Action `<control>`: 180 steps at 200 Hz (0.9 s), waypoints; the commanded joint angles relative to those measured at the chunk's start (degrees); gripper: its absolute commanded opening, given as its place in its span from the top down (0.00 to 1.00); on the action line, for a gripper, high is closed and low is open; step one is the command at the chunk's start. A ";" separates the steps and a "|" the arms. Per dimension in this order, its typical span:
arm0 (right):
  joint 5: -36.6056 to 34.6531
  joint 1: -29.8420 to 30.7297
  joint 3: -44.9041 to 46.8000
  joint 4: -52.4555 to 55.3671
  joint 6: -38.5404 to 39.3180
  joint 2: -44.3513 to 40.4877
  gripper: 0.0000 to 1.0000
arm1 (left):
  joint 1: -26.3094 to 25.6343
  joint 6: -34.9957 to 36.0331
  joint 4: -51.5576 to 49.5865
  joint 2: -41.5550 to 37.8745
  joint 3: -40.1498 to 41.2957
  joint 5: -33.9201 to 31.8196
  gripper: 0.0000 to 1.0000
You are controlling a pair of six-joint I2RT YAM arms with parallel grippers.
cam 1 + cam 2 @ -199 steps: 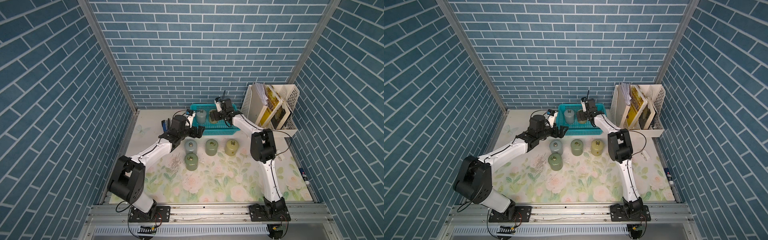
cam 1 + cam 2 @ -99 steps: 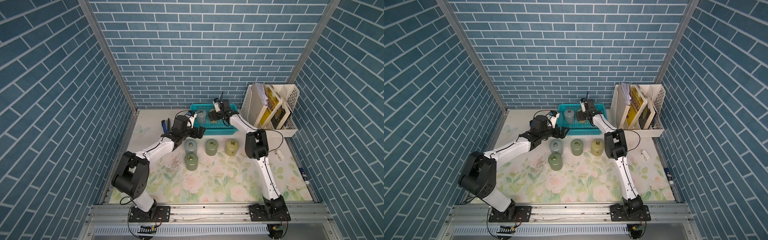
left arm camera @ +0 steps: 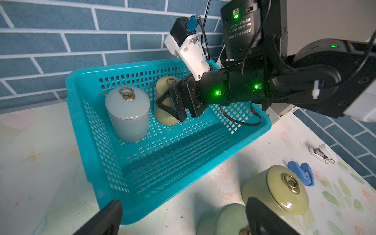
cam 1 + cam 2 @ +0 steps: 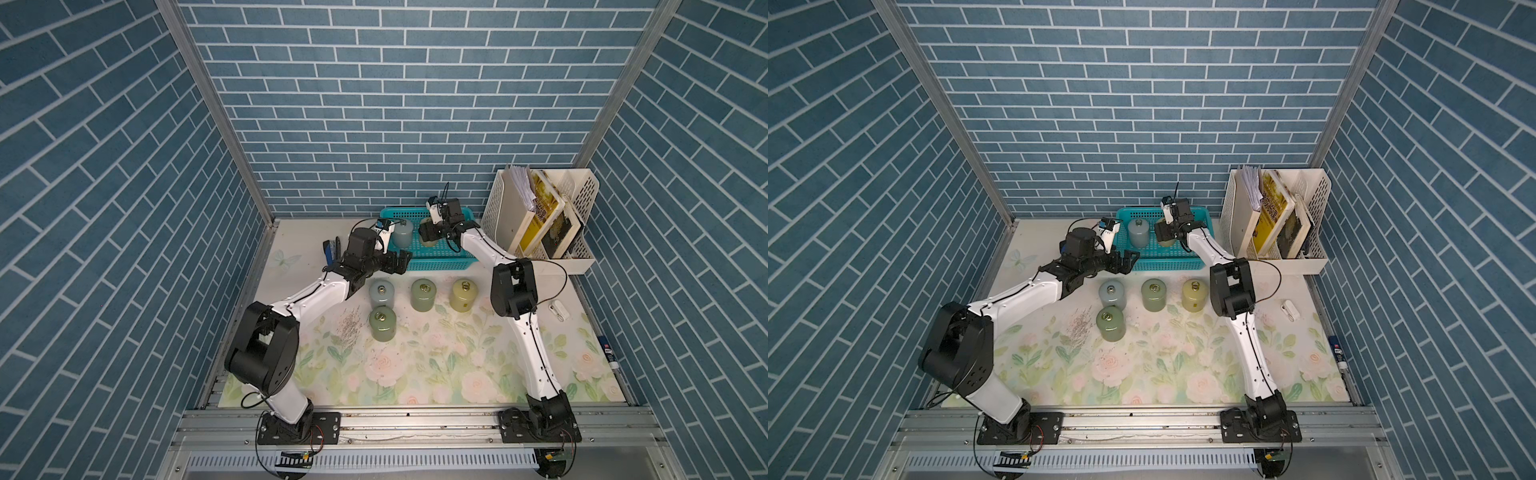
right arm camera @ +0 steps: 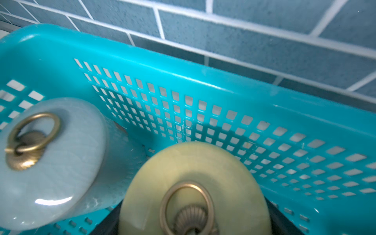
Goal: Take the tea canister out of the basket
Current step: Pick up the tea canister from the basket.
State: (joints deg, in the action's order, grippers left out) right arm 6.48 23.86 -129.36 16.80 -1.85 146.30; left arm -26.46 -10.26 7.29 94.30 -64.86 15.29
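Observation:
The teal basket [image 4: 440, 262] [image 4: 1167, 264] [image 3: 183, 173] [image 5: 183, 81] stands at the back of the table. It holds two lidded tea canisters with brass ring knobs. One is pale blue-grey [image 4: 402, 233] [image 4: 1138, 232] [image 3: 127, 116] [image 5: 50, 162]. The other is yellow-green [image 3: 163, 87] [image 5: 193, 173]. My right gripper [image 4: 430, 236] [image 4: 1165, 233] [image 5: 193, 223] reaches down into the basket, its dark fingers pressed against both sides of the yellow-green canister, which still rests on the basket floor. My left gripper [image 4: 401, 262] [image 4: 1129, 262] [image 3: 183, 219] hangs open in front of the basket's near rim, holding nothing.
Several more canisters [image 4: 423, 294] [image 4: 1153, 294] stand in front of the basket; a pale blue-grey one [image 3: 221, 219] sits nearest my left gripper. A white file rack [image 4: 540, 224] with books is right of the basket. A blue clip [image 3: 301, 173] and small white item [image 4: 557, 309] lie at the right.
My right gripper's jaws have closed in from wide open onto the yellow-green canister, and that arm's elbow has shifted slightly left. The left gripper has stayed where it was.

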 commanded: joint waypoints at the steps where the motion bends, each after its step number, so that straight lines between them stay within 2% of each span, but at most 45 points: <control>1: 1.20 -0.09 4.73 -0.40 -1.02 -5.87 0.79 | -0.23 0.68 -0.28 -0.86 -0.61 -0.35 0.00; 9: 1.02 0.12 6.59 -1.28 -0.88 -7.39 0.83 | -0.29 0.68 -0.08 -1.25 -0.45 -0.36 0.00; 22: 0.63 0.61 10.00 -2.80 -0.63 -10.51 0.96 | -0.33 0.33 0.63 -2.00 0.23 0.31 0.00; 28: 0.41 0.80 11.67 -3.69 -0.57 -11.96 0.98 | -0.20 -0.07 1.33 -2.49 0.61 1.32 0.00; 57: -1.31 2.19 18.67 -6.69 -0.27 -19.34 1.00 | -0.18 -3.35 6.03 -5.04 3.19 4.51 0.00; 104: -3.81 5.61 27.76 -9.06 2.05 -32.12 1.00 | -0.02 -2.09 2.39 -8.73 4.66 1.43 0.00; 158: -8.07 12.77 41.66 -12.23 3.97 -47.79 1.00 | 1.16 -1.79 1.37 -13.64 8.59 0.02 0.00; 180: -6.40 15.49 48.90 -14.05 3.68 -54.67 1.00 | 1.46 -1.52 0.01 -15.80 9.33 0.17 0.00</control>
State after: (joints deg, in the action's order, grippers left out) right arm 0.21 37.12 -85.47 9.39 0.49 99.35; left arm -25.45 -12.43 9.15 81.14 -56.51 15.88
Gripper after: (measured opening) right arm 0.846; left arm 0.999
